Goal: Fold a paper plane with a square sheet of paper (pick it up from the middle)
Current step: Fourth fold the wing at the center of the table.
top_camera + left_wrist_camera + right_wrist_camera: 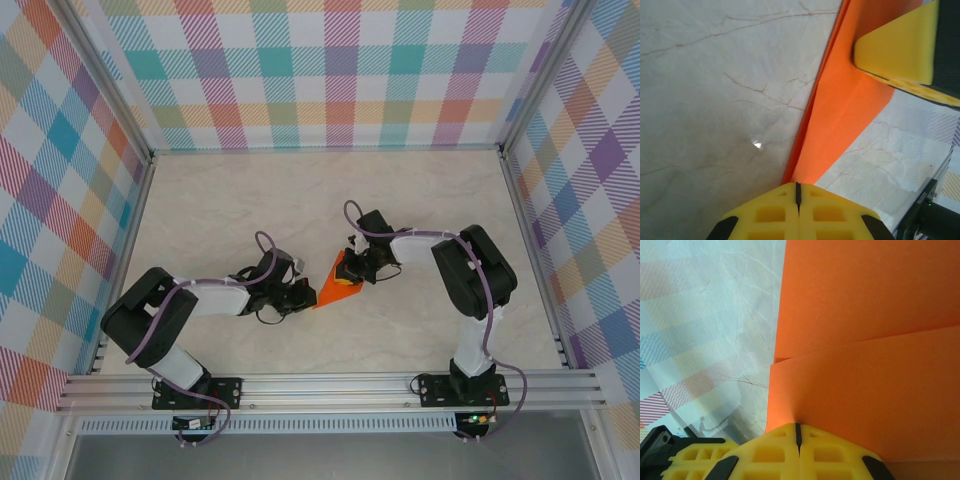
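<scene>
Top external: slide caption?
Left end effector and right end effector pinch the partly folded orange paper from opposite sides.

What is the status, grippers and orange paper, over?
Left gripper shut on orange paper. Right gripper shut on it too. Paper partly folded. No obstacle seen.

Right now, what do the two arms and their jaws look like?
Both the left arm and the right arm have bulky black joint housings and white links, and each is trailed by a looping purple cable. The jaws are bright yellow blocks with moulded square pockets, backed in black.
</scene>
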Motion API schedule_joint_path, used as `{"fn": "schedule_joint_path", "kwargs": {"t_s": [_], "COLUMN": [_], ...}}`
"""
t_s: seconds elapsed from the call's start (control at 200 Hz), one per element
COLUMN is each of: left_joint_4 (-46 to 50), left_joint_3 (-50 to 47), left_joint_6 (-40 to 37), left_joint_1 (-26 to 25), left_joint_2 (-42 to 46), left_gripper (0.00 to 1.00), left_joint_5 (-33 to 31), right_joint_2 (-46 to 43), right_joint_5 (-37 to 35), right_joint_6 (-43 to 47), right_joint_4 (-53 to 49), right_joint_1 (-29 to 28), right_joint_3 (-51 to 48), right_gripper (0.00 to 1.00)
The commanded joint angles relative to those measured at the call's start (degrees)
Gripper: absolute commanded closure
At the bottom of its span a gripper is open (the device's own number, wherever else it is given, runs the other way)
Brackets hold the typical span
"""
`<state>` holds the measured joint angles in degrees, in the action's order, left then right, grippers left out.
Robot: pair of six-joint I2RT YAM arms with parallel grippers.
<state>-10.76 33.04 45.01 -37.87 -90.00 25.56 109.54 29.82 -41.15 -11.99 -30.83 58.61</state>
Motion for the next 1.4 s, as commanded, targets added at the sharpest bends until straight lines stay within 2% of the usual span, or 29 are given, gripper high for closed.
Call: {"fn": "schedule_joint_path", "kwargs": {"t_s": [0.0, 0.385, 0.735, 0.92, 1.09, 1.395], "left_joint_4": [-0.9, 0.3, 5.1, 8.6, 9.2, 10.1], "left_joint_3": [1.5, 2.0, 3.2, 4.4, 4.2, 4.6], "left_joint_6": [0.7, 0.3, -2.1, -3.5, -3.5, -3.6], "left_joint_1": [-0.4, -0.5, -0.5, -0.8, -0.8, -0.9], "left_joint_2": [2.1, -2.9, -2.5, -2.5, -4.2, -4.0], "left_gripper": [1.0, 1.0, 1.0, 1.0, 1.0, 1.0], "left_joint_5": [-1.3, -1.6, -1.8, -3.2, -3.2, -3.5], "right_joint_2": [4.0, 4.1, 2.6, -2.9, -5.1, -3.3], "right_joint_5": [-10.8, -10.5, -10.1, -5.7, 6.5, 8.1], "right_joint_6": [0.8, 0.8, 1.1, 2.8, 1.6, 1.7], "right_joint_4": [-5.8, -5.7, -6.2, -0.8, 14.4, 16.0], "right_joint_1": [-0.2, -0.3, -0.3, -1.1, -2.5, -4.9], "right_joint_3": [-2.7, -2.4, -1.4, -1.9, -6.4, -7.9], "right_gripper": [1.0, 1.0, 1.0, 1.0, 1.0, 1.0]}}
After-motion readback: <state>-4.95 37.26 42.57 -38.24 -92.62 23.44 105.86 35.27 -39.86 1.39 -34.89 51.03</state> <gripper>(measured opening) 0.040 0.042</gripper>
